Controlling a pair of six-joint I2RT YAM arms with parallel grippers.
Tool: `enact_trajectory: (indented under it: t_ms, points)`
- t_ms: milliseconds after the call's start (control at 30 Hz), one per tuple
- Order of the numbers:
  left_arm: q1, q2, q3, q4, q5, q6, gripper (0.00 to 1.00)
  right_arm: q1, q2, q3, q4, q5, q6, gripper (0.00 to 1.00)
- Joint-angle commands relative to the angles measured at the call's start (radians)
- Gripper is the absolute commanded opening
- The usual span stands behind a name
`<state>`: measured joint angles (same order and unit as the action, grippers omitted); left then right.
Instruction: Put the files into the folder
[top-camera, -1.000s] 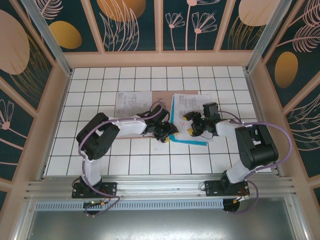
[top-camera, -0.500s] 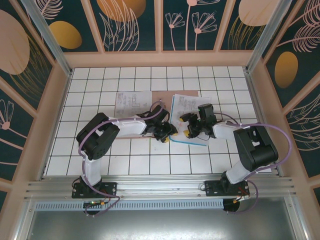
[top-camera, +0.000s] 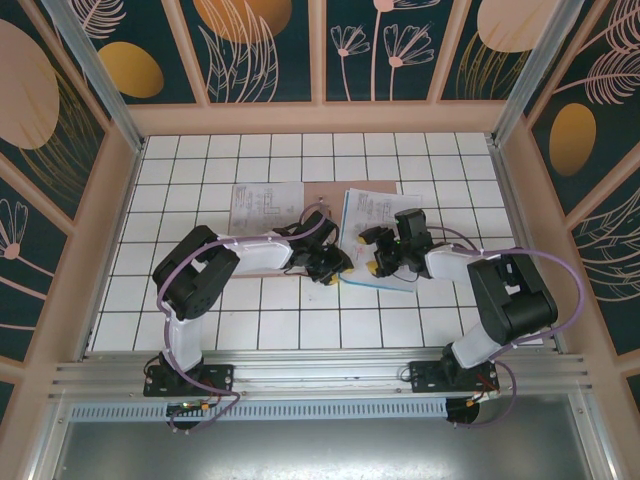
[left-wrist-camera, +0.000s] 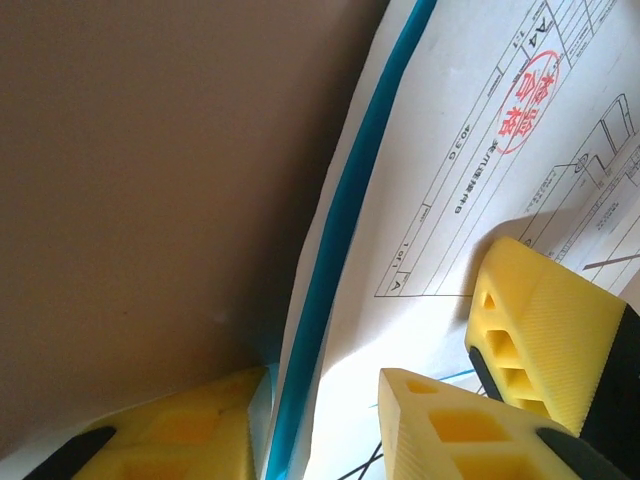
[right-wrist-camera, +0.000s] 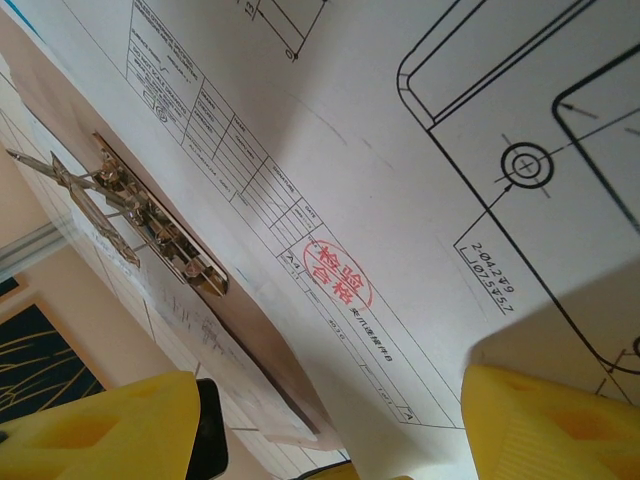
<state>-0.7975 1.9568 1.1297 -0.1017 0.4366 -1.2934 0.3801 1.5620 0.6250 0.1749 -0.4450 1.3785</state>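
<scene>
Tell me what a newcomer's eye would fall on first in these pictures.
The left gripper and right gripper meet in the middle of the white tiled table, close together over the paperwork. A red round stamp on the white printed sheet stands out there, and a teal-blue sheet peeks from under it beside the pinkish-brown folder. Bright yellow fingers frame the wrist views.

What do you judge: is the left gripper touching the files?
Cannot tell: the left wrist view shows the files within the left gripper, but contact is unclear.
</scene>
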Motion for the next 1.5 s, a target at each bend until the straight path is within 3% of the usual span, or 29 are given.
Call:
enact_trajectory:
  t_ms: [0, 167, 400, 933, 1467]
  points:
    - [0.002, -0.008, -0.018, -0.024, -0.007, 0.017, 0.33, 0.011, -0.030, -0.019, -0.031, 0.017, 0.004, 0.71]
    - [0.003, -0.006, -0.018, -0.023, -0.009, 0.016, 0.24, 0.014, -0.040, -0.026, -0.038, 0.017, 0.001, 0.71]
    - [0.002, -0.009, -0.024, -0.024, -0.009, 0.016, 0.00, 0.014, -0.042, -0.011, -0.052, 0.023, -0.015, 0.71]
    - [0.013, -0.093, -0.096, 0.070, -0.012, -0.025, 0.00, -0.036, -0.092, 0.200, -0.227, 0.084, -0.232, 0.75]
    - [0.054, -0.094, -0.109, 0.118, -0.048, -0.052, 0.00, -0.041, -0.094, 0.222, -0.232, 0.064, -0.273, 0.75]
